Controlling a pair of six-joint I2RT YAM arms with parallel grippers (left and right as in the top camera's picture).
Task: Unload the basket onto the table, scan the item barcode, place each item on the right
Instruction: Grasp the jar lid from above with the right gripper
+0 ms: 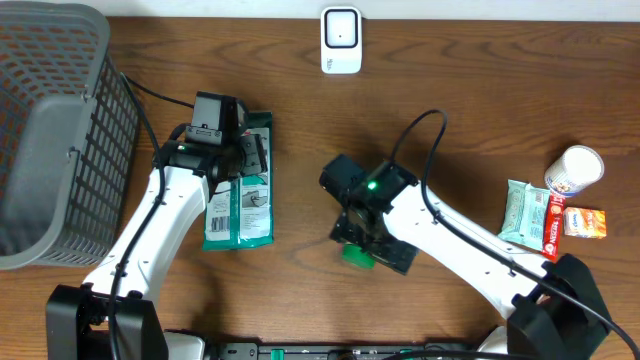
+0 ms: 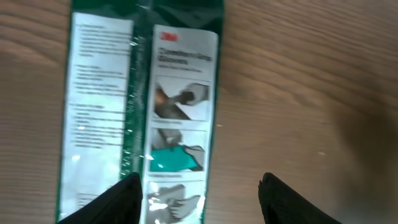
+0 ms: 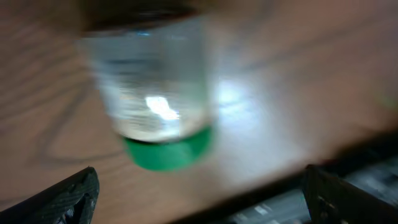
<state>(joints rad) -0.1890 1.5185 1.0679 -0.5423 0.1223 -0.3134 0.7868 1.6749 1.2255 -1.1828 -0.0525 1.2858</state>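
Now the packet (image 1: 238, 195) lies flat left of the desk's middle, its long axis running from far edge to near edge. It sits just under the left gripper (image 2: 199, 190), whose fingers are apart and empty. The right gripper (image 3: 199, 186), spread wide, hovers over a green-capped bottle (image 3: 155, 93).

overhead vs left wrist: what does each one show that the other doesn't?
Overhead only: the plastic basket at far left, the white scanner at the top edge, the right arm with a green cap showing under it, and the snack packs and cup at the right.
Left wrist only: the 3M logo and upper picture panels on the green package.
Both: that package lying flat on the wooden table.
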